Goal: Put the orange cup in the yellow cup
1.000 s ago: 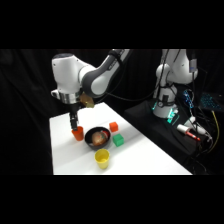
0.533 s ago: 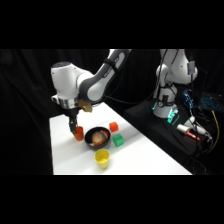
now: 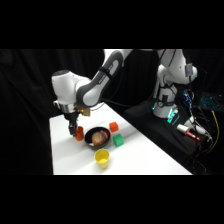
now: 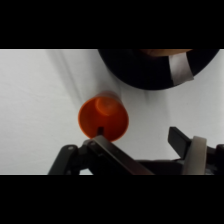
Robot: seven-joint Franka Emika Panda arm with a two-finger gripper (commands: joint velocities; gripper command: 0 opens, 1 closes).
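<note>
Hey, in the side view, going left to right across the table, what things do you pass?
orange cup → black bowl → yellow cup → green block. The gripper hangs right at the orange cup, and the small red cube sits above the green block, so I left both out of the order.

A white table (image 3: 145,155) stands against black drapery (image 3: 30,100) that fills the backdrop on all sides. At the right, a dark bench (image 3: 200,145) carries what seems to be electronics, with tangled cables (image 3: 212,107) and small green and red lights (image 3: 172,116).
</note>
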